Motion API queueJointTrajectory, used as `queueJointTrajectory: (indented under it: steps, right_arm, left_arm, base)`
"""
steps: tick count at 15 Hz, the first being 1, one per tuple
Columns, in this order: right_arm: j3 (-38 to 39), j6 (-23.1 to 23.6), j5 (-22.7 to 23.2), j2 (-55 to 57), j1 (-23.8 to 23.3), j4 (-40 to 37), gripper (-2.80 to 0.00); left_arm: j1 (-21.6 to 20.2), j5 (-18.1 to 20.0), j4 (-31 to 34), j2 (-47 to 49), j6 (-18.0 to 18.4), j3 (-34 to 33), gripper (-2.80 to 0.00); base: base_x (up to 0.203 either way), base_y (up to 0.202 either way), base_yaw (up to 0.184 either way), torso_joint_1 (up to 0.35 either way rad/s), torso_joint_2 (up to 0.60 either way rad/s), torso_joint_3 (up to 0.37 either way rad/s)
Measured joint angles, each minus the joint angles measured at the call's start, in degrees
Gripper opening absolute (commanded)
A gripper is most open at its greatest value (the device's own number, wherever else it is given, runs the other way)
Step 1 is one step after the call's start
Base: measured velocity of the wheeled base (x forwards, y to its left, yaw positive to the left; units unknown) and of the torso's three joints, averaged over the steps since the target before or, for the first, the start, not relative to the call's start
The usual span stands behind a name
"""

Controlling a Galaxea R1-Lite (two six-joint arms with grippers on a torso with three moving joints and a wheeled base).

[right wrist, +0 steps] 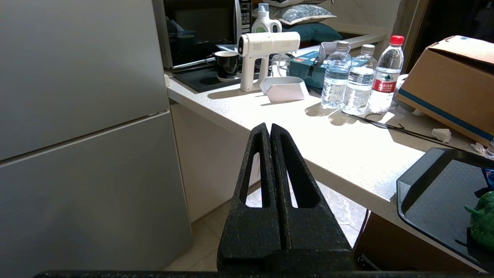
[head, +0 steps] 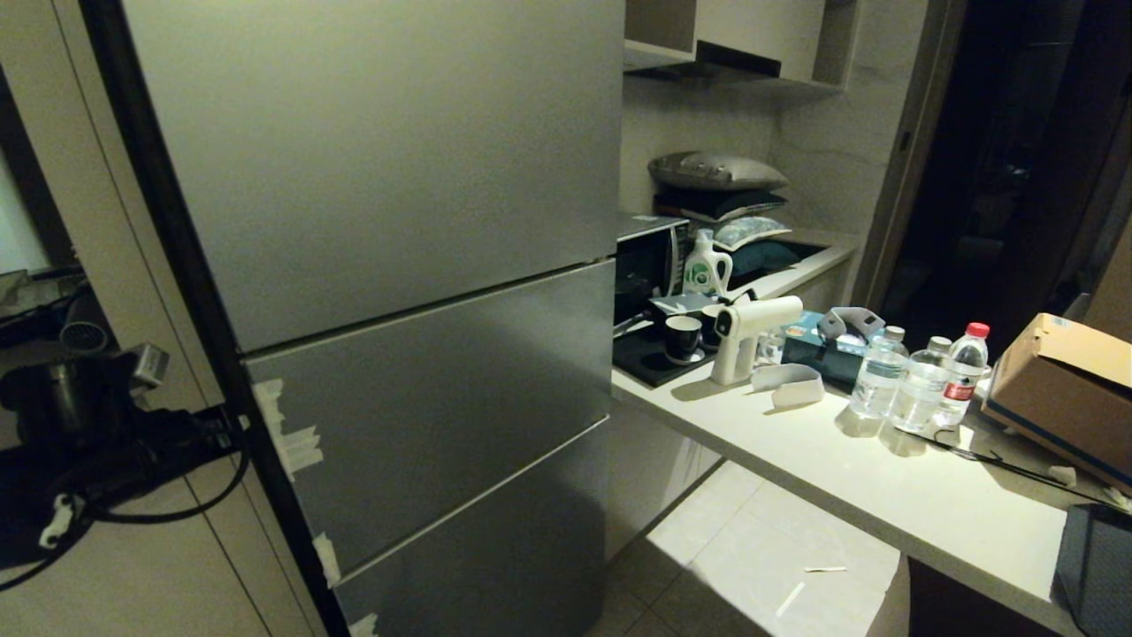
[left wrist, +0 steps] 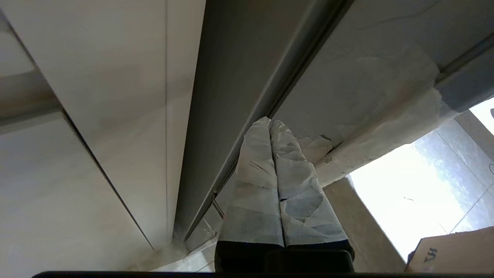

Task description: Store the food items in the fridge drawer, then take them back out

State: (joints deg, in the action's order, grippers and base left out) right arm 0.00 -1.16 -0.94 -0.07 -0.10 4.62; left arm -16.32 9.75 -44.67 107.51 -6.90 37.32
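Observation:
The grey fridge [head: 398, 221] stands closed, so the fridge drawer is hidden. One green food item [right wrist: 484, 226] lies on a dark tray [right wrist: 436, 193] at the counter's near end; other food items are out of view. My left arm [head: 97, 433] is low at the fridge's left side. Its tape-wrapped left gripper [left wrist: 269, 122] is shut and empty, tips close to a door seam beside a tape-padded door edge [left wrist: 386, 131]. My right gripper [right wrist: 269, 126] is shut and empty, held in the air before the counter.
The pale counter [head: 884, 495] to the right of the fridge carries three water bottles [head: 920, 380], a white spray gun [head: 752, 332], a cardboard box [head: 1061, 389], dark cups [head: 683, 338] and a microwave [head: 650, 261]. Tape strips [head: 296, 442] mark the fridge doors' left edges.

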Motion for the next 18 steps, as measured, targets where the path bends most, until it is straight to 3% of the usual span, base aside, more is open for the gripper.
queueJointTrajectory:
  steps: [8, 18]
  right_arm:
    - [0.0, 0.2, 0.0, 0.0, 0.0, -0.1, -2.8]
    - [0.0, 0.3, 0.0, 0.0, 0.0, -0.1, -2.8]
  left_arm:
    - [2.8, 0.0, -0.2, -0.2, -0.9, -0.6, -2.8]
    - [3.1, 2.4, -0.2, -1.4, -0.8, -2.8, -2.8]
  base:
    - [0.0, 0.0, 0.0, 0.0, 0.0, 0.0]
    - [0.0, 0.0, 0.0, 0.0, 0.0, 0.0]
